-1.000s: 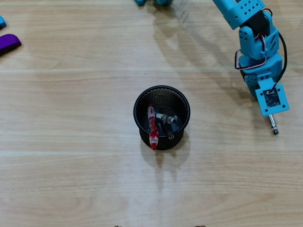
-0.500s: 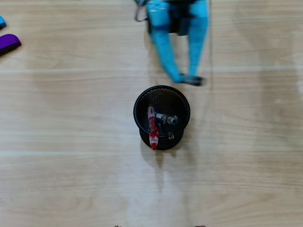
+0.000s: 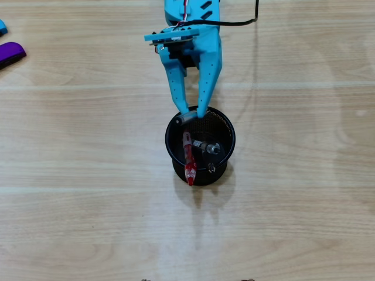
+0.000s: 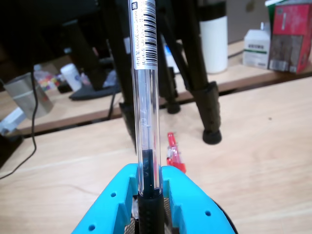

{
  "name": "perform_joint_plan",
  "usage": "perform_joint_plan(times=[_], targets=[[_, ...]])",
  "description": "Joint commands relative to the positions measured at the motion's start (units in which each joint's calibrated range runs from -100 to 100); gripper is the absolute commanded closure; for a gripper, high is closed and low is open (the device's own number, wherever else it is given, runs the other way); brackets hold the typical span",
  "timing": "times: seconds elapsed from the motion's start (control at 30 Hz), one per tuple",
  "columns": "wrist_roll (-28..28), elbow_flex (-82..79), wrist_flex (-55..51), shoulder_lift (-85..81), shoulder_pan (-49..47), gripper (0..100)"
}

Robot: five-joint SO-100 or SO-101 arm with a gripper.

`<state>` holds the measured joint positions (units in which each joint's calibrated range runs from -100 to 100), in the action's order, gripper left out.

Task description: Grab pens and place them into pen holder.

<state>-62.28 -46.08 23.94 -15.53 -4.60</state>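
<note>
A black mesh pen holder (image 3: 225, 126) stands in the middle of the wooden table in the overhead view. A red pen (image 3: 188, 158) leans in it, with its end over the near rim, and a silver-grey pen (image 3: 208, 147) lies inside beside it. My blue gripper (image 3: 192, 112) hangs over the holder's far rim, shut on a clear pen with a black grip (image 4: 146, 107). In the wrist view this pen stands upright between the jaws (image 4: 148, 195), and the red pen's end (image 4: 173, 155) shows behind it. The clear pen's grey end (image 3: 186, 117) sticks up above the rim.
A purple object (image 3: 10, 54) and a blue one (image 3: 2, 26) lie at the table's far left edge. A black cable (image 3: 234, 23) runs from the arm. In the wrist view, black tripod legs (image 4: 207, 97) stand on the table, with bottles and boxes beyond it.
</note>
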Motion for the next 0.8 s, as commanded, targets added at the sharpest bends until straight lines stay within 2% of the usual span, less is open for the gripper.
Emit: perform_joint_plan(times=[0.0, 0.4, 0.57, 0.77], targets=[[0.34, -1.68, 1.37, -1.88, 0.49, 98], [2.43, -4.39, 1.45, -1.88, 0.41, 98], [2.80, -7.56, 1.45, -1.97, -0.56, 91], [3.01, -7.47, 1.45, -2.73, -0.96, 90]])
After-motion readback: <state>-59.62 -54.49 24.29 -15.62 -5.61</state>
